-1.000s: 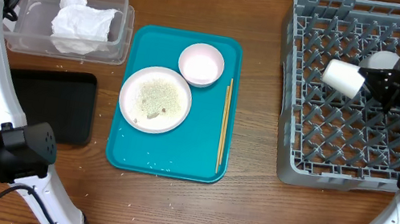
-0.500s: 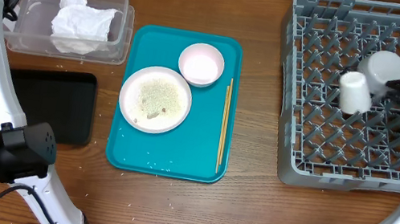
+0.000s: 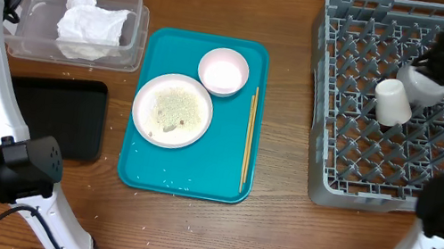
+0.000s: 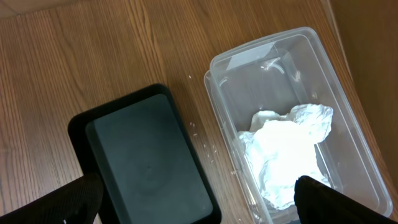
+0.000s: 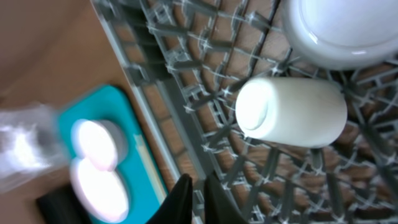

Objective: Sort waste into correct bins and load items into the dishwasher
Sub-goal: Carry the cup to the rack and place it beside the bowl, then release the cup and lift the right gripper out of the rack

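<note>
Two tools are in view. The right tool (image 5: 198, 200) has its fingers drawn nearly together and grasps nothing. It hangs above the rack (image 3: 351, 164), apart from what lies in it. Just past its tips a white cup (image 5: 292, 112) stands bottom up on the rack's tines, free of any grip. Just beside the cup, toward the rack's far edge, sits the rack bowl (image 5: 342, 31), seemingly bottom up. From overhead the right arm's dark head partly covers that bowl.

The left tool (image 4: 199, 183) is released, with its fingers (image 4: 74, 199) spread wide to the lower corners of the wrist view and nothing between them. It hovers over the far left part of the table (image 3: 276, 233). Below it lie the clear bin (image 4: 273, 62), with crumpled white tissue (image 4: 286, 149) inside, and just beside that the black bin (image 4: 143, 162).

Between the bins and the rack a teal tray (image 3: 185, 182) rests on the table. On it stand a plate (image 3: 172, 110) with pale crumbs and a tray bowl (image 3: 224, 71) close against the plate's far right rim. Whether the two touch I cannot tell. Chopsticks (image 3: 248, 138) lie lengthwise along the tray's right side.
</note>
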Robot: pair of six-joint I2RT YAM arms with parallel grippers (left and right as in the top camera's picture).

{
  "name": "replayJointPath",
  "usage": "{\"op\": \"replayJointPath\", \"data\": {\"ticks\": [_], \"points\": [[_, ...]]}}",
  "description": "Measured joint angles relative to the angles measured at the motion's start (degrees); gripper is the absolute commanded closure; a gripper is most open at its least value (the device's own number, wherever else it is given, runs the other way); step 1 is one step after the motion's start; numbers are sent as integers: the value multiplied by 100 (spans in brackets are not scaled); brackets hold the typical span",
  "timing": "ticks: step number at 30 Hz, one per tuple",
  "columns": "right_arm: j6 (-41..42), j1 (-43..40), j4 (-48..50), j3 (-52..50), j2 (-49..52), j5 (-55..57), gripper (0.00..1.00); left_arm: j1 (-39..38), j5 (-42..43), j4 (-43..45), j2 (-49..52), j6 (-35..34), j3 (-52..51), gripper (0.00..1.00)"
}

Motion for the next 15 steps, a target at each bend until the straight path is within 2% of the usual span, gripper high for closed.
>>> {"op": "replayJointPath", "data": {"ticks": [5,15], "points": [[485,695,411,-498,2,1342,96,0,0,2,0,0,0,0],[789,737,1200,-1665,55,2146,96,0,-2,2,0,0,-2,0]]}}
